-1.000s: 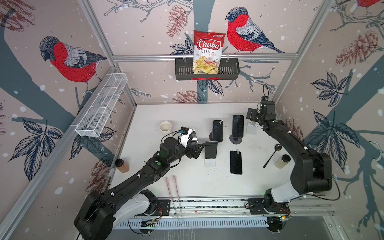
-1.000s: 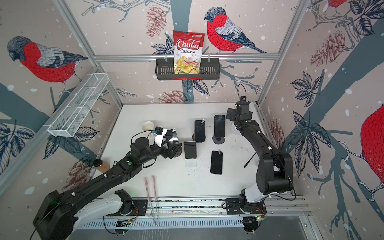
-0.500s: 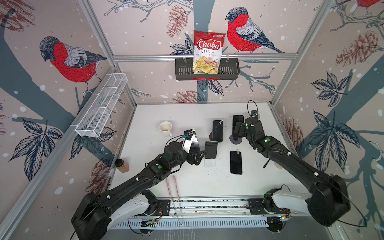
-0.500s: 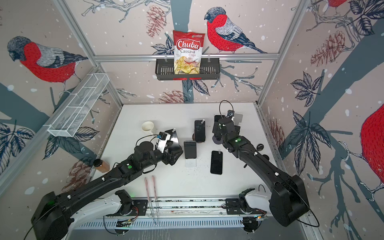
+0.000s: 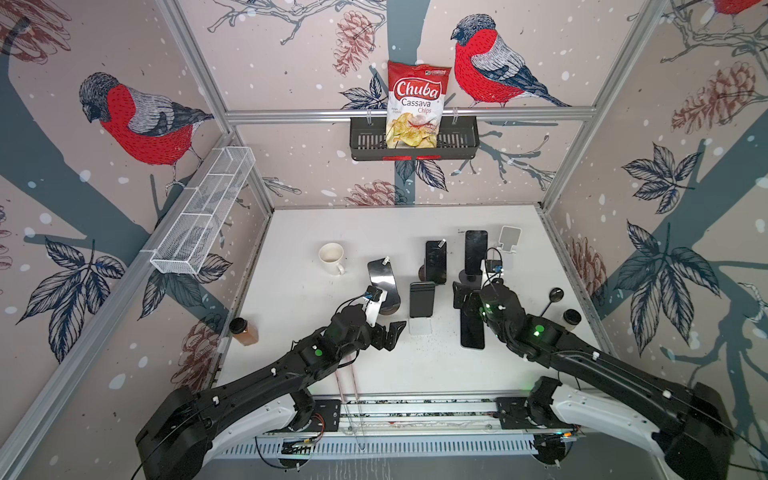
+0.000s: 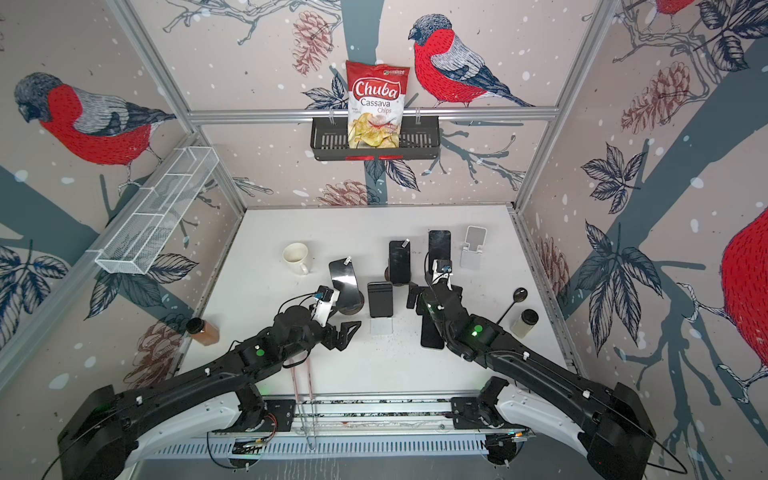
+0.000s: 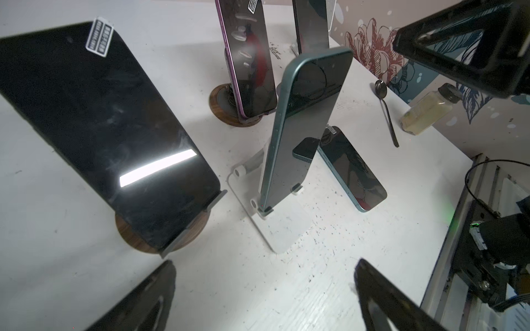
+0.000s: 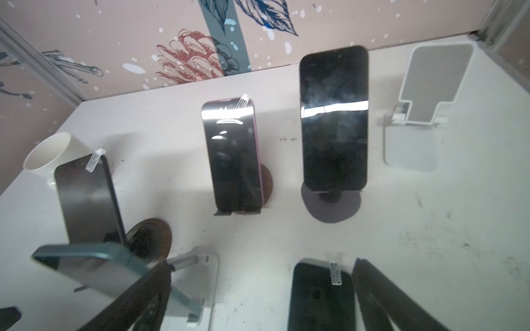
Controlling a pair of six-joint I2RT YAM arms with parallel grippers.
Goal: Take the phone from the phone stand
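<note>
Red Chuba Cassava Chips bag [image 5: 417,106]

mug [image 5: 331,256], chips bag [image 5: 417,106], spoon [image 5: 556,295], amber jar [image 5: 244,332]

Lab test booth, aluminium frame [image 5: 299,115], bird-print walls [image 5: 266,50]

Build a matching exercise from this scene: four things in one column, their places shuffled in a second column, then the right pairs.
Things
1. chips bag
2. white mug
3. teal phone
4. black spoon

Places
A. propped on a white stand in the middle of the table
B. lying near the table's right edge, beside a pale jar
C. in the black basket on the back wall
D. upright on the left part of the table

Pairs: 1-C, 2-D, 3-A, 4-B
</note>
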